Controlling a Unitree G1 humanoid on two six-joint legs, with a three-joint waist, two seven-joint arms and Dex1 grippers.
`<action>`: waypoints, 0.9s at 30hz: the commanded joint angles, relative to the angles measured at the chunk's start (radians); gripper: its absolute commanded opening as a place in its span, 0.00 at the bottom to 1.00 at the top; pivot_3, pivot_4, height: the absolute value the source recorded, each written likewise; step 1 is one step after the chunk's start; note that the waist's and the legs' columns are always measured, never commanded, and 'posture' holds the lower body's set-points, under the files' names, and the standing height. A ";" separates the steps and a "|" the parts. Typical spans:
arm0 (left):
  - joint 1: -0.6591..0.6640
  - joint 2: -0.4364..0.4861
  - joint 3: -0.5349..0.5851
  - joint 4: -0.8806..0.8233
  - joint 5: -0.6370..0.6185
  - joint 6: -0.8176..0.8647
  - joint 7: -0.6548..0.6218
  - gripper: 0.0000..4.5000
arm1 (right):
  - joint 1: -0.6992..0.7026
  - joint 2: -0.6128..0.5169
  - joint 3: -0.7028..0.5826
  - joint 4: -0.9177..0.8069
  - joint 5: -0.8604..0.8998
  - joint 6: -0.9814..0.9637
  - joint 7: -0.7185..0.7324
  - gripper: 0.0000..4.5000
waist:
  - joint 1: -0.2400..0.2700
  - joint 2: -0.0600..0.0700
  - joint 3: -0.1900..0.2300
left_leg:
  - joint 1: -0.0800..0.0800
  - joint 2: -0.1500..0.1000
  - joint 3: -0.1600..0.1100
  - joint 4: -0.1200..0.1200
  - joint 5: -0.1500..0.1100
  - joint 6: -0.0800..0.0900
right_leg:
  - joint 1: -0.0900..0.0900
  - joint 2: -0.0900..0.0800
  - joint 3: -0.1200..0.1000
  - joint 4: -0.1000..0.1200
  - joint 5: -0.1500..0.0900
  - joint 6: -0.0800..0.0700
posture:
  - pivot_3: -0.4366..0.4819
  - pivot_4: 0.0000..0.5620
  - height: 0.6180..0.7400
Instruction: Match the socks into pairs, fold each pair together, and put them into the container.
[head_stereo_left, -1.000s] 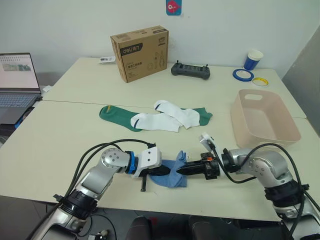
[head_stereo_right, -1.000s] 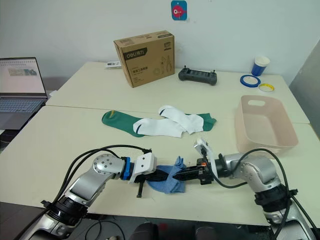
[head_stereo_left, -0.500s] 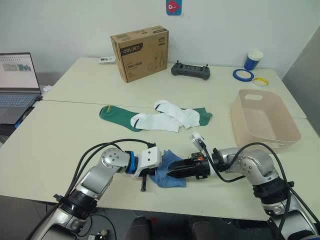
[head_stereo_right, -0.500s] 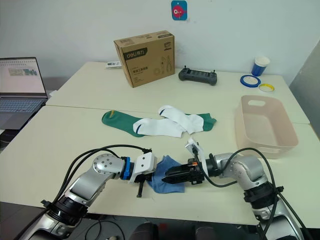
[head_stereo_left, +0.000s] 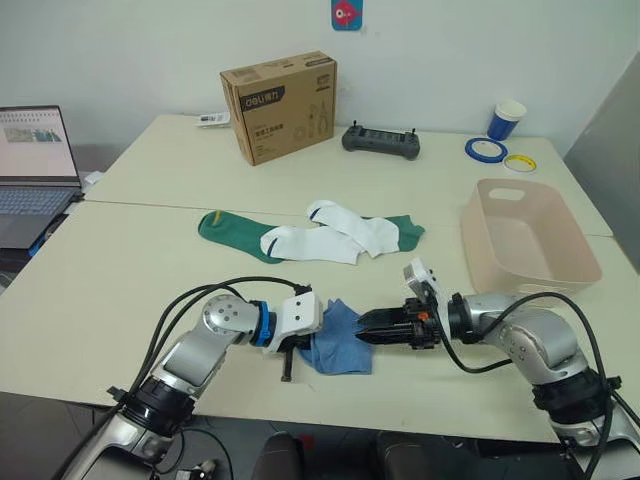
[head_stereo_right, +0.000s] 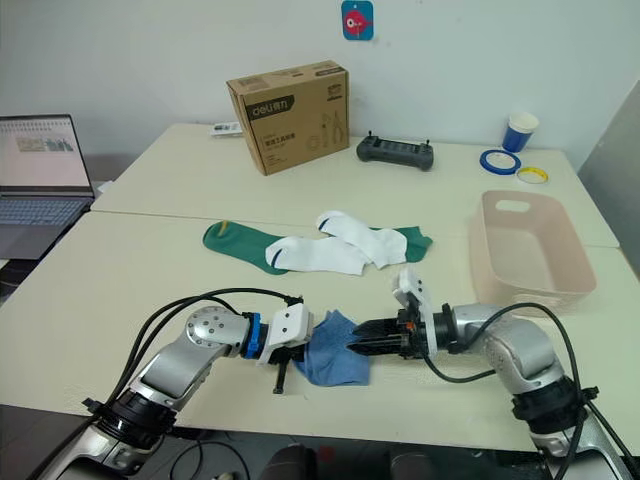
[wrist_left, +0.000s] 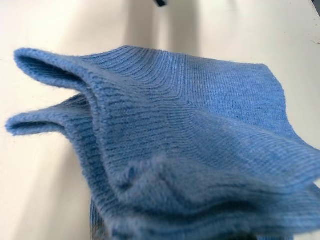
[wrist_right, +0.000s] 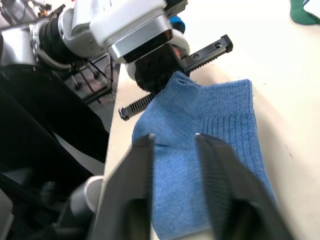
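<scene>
The two light blue socks lie folded together near the table's front edge, also seen close up as blue knit. My left gripper is at their left end, its black fingers shut at the fabric's corner. My right gripper points at the pile's right edge, open by a narrow gap, with nothing between its fingers. Two white socks lie across two dark green socks mid-table. The pink container stands at the right.
A brown cardboard box, a black controller, a blue cup and two tape rolls sit along the far side. A laptop stands at the far left.
My right gripper reached left over the blue socks half a second ago and has drawn back to the right. The raised blue flap now lies folded down. The left arm has not moved.
</scene>
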 joint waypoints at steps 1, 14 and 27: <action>-0.002 0.006 -0.001 0.030 0.014 0.002 0.000 0.00 | 0.032 -0.008 0.029 0.043 -0.086 -0.154 0.038 0.01 | 0.000 0.000 0.000 | 0.000 0.000 0.000 0.000 0.000 0.000 | 0.000 0.000 0.000 0.000 0.000 0.000 | 0.48 0.27 1.00; -0.015 0.113 0.111 -0.084 -0.111 0.124 -0.080 0.00 | 0.012 0.098 0.114 0.176 -0.230 -0.274 0.020 0.01 | -0.006 -0.001 0.000 | 0.000 0.001 0.000 0.000 0.000 0.000 | -0.001 0.001 0.000 0.000 0.000 0.000 | 0.48 0.27 1.00; -0.013 0.162 0.200 -0.262 -0.251 0.212 -0.067 0.00 | 0.023 0.046 0.006 0.013 -0.091 -0.040 0.007 0.01 | 0.003 0.000 0.001 | -0.001 0.000 0.000 -0.001 0.000 0.000 | -0.001 -0.001 -0.001 0.000 -0.002 -0.002 | 0.48 0.27 1.00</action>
